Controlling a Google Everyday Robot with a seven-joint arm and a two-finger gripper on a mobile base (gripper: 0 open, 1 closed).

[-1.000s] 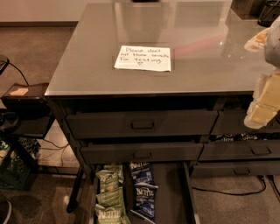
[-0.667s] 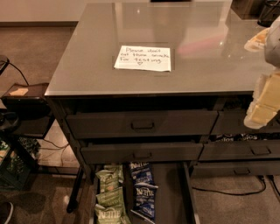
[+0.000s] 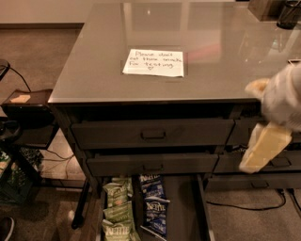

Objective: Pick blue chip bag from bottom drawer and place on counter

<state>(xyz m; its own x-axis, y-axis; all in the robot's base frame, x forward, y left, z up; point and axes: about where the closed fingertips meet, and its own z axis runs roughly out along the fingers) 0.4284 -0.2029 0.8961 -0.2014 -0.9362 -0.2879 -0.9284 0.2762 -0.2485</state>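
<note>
The bottom drawer (image 3: 186, 207) is pulled open at the foot of the cabinet. In it lie two blue chip bags, one at the back (image 3: 151, 184) and one in front of it (image 3: 156, 214), with white Kettle lettering. The grey counter (image 3: 216, 52) tops the cabinet and carries a white handwritten note (image 3: 154, 62). My gripper (image 3: 264, 149), cream-coloured and blurred, hangs at the right in front of the cabinet, level with the upper drawers. It is above and to the right of the bags and holds nothing that I can see.
Light green bags (image 3: 116, 211) lie in a row left of the blue ones in the same drawer. Two closed drawers with recessed handles (image 3: 153, 134) sit above. A low dark stand (image 3: 23, 101) and cables are on the floor at left. Dark objects (image 3: 287, 12) stand at the counter's far right corner.
My gripper has moved down and to the left, from beside the counter's right edge to in front of the right-hand drawers. The drawer, bags and note have not moved.
</note>
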